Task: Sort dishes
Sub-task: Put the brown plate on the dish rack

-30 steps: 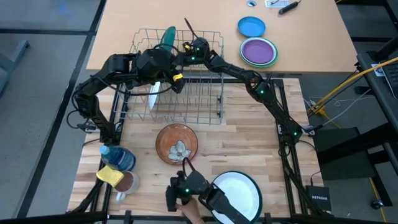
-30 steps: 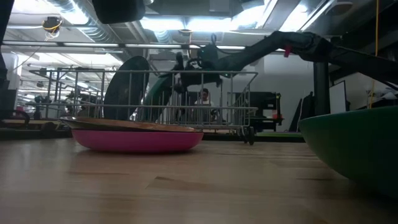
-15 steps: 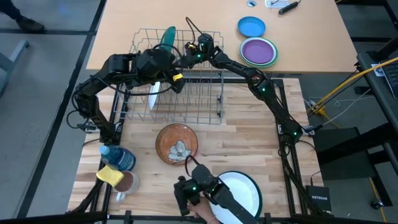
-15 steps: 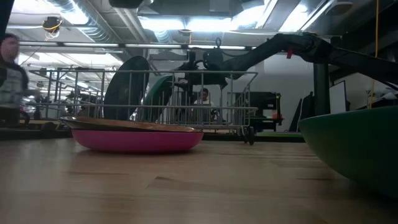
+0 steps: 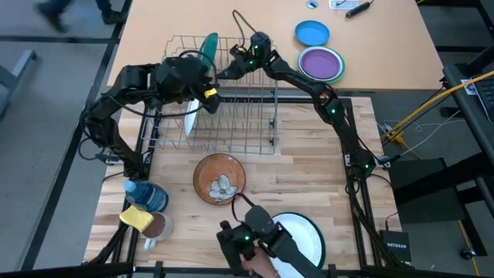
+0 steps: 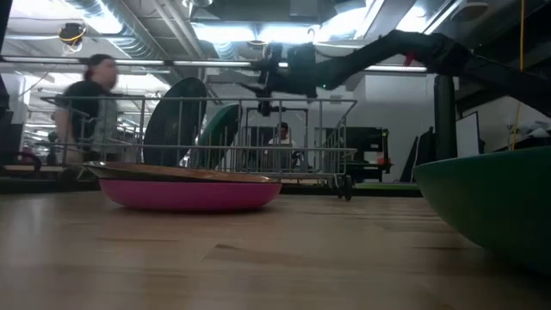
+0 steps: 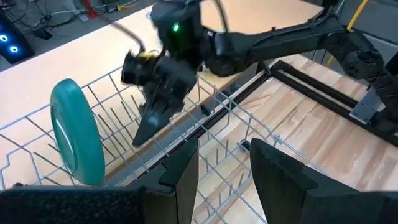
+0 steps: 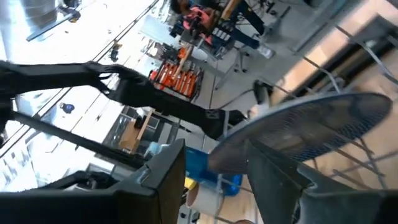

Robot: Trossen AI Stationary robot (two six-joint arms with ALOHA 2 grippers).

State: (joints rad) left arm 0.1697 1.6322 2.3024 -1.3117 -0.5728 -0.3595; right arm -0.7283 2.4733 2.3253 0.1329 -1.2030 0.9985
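Right gripper [image 5: 226, 70] above wire rack [image 5: 255, 135] far edge, fingers apart, empty. Left gripper [image 5: 202, 94] over rack, fingers apart, empty. Teal dish [image 5: 208, 46] and white plate [image 5: 190, 117] upright in rack; brown plate [image 5: 220, 178] on near table.

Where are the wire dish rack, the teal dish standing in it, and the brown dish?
wire dish rack [image 5: 255, 116]: high view, bare wires on its right side.
teal dish [image 7: 78, 140]: left wrist view, middle of its face.
brown dish [image 5: 208, 174]: high view, inner surface left of centre.
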